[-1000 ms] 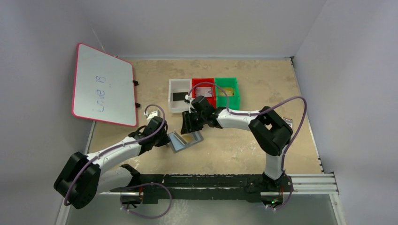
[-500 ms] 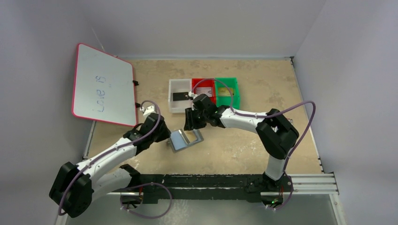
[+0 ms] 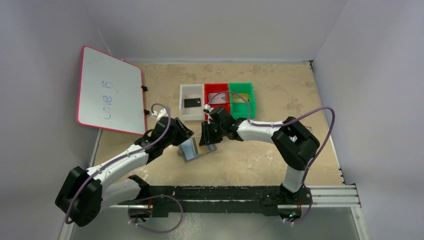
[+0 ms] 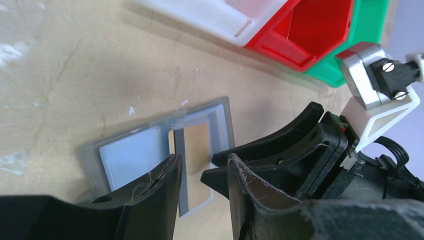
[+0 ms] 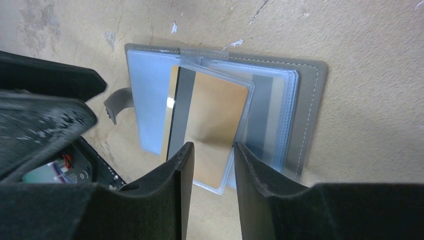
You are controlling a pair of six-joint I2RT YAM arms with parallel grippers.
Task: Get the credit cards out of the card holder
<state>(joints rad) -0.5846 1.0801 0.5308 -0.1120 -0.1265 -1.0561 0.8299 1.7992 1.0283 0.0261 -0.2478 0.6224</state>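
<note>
The grey card holder (image 3: 196, 150) lies open on the table, with shiny bluish pockets inside (image 5: 150, 110). A gold-yellow card (image 5: 215, 115) with a dark stripe sits in its clear middle pocket and also shows in the left wrist view (image 4: 197, 142). My right gripper (image 5: 210, 150) is open and empty, its jaws just above that card's near edge. My left gripper (image 4: 202, 167) is open and empty, over the holder's (image 4: 130, 152) other side and close to the right fingers (image 4: 280, 145). A black card (image 3: 192, 102) lies in the white tray and a silvery card (image 3: 218, 97) in the red tray.
White (image 3: 185, 111), red (image 3: 223, 107) and green (image 3: 250, 102) trays stand in a row behind the holder. A pink-framed whiteboard (image 3: 110, 90) leans at the far left. The two grippers (image 3: 182, 136) (image 3: 205, 136) nearly touch. A black rail runs along the table's near edge.
My left gripper has moved up, right and forward from the holder's left side. My right gripper has come down and nearer, over the gold card. The holder stays in place.
</note>
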